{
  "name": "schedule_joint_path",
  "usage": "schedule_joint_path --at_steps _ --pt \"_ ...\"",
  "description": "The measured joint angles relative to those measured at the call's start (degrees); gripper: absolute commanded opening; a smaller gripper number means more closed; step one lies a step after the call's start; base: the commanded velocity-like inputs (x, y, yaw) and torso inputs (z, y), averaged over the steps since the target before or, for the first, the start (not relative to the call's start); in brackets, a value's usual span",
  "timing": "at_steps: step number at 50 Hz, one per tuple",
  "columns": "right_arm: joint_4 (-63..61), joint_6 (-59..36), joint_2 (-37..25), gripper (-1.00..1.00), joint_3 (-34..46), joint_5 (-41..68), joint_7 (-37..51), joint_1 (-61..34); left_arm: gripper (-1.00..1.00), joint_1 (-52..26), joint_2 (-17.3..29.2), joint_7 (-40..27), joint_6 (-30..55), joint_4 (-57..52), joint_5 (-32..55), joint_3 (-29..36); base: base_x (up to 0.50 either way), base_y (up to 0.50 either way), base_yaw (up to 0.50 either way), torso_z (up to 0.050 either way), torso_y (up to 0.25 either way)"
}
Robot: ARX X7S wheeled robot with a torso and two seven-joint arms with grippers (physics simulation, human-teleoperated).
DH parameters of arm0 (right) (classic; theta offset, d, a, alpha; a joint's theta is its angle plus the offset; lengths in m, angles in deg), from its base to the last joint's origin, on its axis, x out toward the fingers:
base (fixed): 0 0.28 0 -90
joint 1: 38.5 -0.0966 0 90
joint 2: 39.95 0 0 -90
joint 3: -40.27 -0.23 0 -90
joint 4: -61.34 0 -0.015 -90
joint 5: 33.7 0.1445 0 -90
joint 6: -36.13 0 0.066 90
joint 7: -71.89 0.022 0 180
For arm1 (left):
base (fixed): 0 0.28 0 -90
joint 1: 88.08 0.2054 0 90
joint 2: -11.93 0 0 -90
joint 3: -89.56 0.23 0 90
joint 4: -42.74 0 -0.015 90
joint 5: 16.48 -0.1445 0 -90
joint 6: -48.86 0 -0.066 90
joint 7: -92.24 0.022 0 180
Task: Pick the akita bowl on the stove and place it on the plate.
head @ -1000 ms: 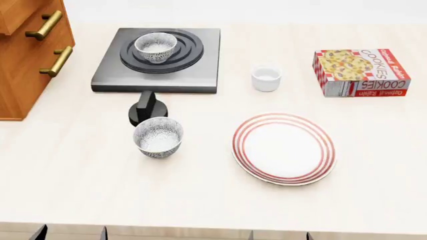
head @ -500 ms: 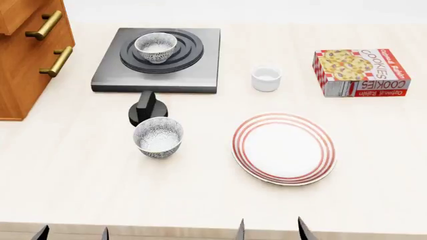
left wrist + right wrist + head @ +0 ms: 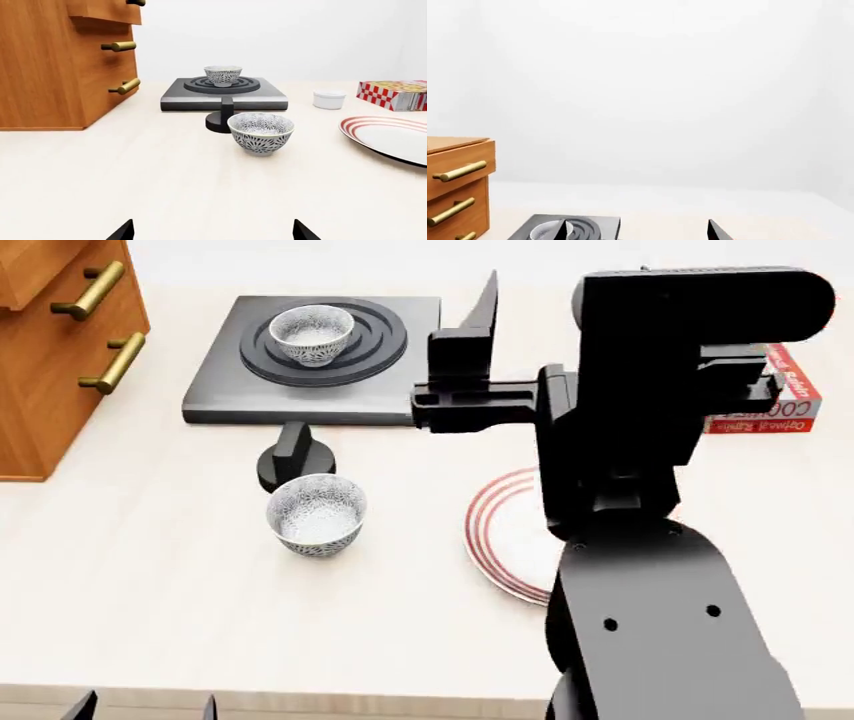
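On the far left of the pale wooden tabletop stands a brown wooden cabinet with gold drawer handles. Next to it lies the flat square dark-grey stove with raised black rings. The small round akita bowl, white inside and with a fine black-and-white pattern outside, sits upright in the middle of the rings. Nothing is touching it. Just in front of the stove is its round black knob. Right in front of the knob stands a second patterned bowl that looks the same, upright on the tabletop.

Further right is the large round white plate with thin red rings. Only its left edge shows in the head view, because the big black right arm is in front of it. The right end effector is up in the air, near the right side of the stove, with its two fingers spread apart and holding nothing.

In the left wrist view a small plain white cup stands between the stove and a red-and-white checked cookie box. The left end effector is low at the near edge of the tabletop, with its tips spread apart and holding nothing.
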Motion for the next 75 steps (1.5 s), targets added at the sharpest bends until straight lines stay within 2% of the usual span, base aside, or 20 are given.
schedule_joint_path --at_steps 6,15,34,75 --pt "-3.91 -10.42 -2.16 1.0 -4.16 2.98 -0.64 -4.32 1.0 -0.03 0.35 -0.42 -0.05 0.0 0.21 0.45 0.0 0.0 0.0 0.0 0.0" --pt "-11.05 -16.58 -3.67 1.0 -10.07 5.69 -1.49 0.29 1.0 -0.09 0.82 -0.97 -0.22 0.1 0.52 1.06 0.0 0.0 0.0 0.0 0.0" --pt "-16.43 -15.11 -5.13 1.0 -13.91 6.57 -1.55 10.29 1.0 -0.11 1.62 -1.98 -1.12 0.67 1.15 2.08 0.0 0.0 0.0 0.0 0.0" --pt "-16.41 -14.91 -5.95 1.0 -14.16 7.85 -0.25 12.3 1.0 -0.68 3.43 -3.46 0.94 -2.46 3.01 4.01 0.0 0.0 0.0 0.0 0.0"
